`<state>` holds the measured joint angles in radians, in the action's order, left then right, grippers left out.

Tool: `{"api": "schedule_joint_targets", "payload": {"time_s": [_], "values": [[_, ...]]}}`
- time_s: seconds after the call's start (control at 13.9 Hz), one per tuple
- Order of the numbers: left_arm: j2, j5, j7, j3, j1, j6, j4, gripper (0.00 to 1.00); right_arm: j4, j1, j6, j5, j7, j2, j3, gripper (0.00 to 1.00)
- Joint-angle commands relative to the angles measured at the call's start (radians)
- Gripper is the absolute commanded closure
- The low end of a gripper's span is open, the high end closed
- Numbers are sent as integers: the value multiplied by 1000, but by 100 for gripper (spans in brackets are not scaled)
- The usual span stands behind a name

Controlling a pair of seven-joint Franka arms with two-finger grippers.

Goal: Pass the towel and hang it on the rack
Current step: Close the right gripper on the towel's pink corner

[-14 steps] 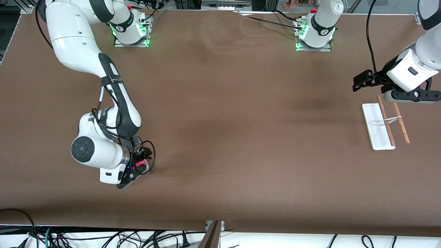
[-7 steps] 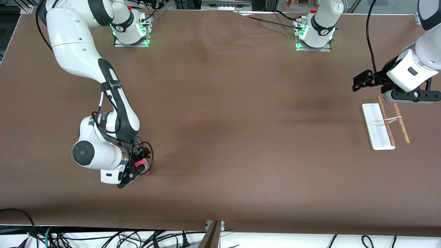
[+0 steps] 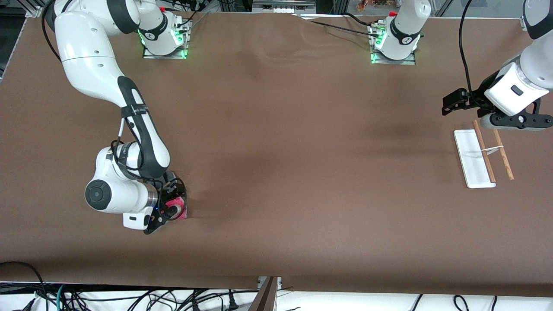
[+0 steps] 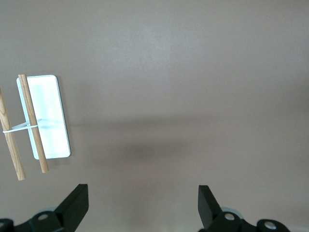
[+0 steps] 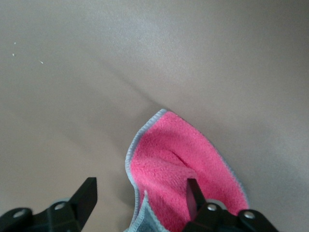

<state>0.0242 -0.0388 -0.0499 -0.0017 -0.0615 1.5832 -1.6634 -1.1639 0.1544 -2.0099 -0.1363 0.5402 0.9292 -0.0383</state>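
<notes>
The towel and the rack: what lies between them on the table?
Nothing: the front view shows only bare brown table between the towel and the rack.

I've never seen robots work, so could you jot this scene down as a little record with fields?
towel: pink towel with grey edging, on the table toward the right arm's end
right tool: right tool down at the towel, jaws astride it, not yet shut
rack: rack on the table toward the left arm's end
left tool: left tool open, waiting above the table beside the rack
</notes>
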Motion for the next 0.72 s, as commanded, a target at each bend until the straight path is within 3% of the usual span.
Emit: {"api": "schedule_joint_targets", "payload": {"time_s": [0.0, 0.43, 0.65], "values": [[16, -3, 18, -1, 6, -22, 31, 0, -11, -12, 31, -23, 23, -12, -9, 26], [17, -1, 27, -1, 11, -20, 31, 0, -11, -13, 77, -26, 27, -20, -5, 30], [17, -4, 27, -1, 14, -19, 31, 0, -42, -13, 115, -16, 32, -26, -3, 55]]}}
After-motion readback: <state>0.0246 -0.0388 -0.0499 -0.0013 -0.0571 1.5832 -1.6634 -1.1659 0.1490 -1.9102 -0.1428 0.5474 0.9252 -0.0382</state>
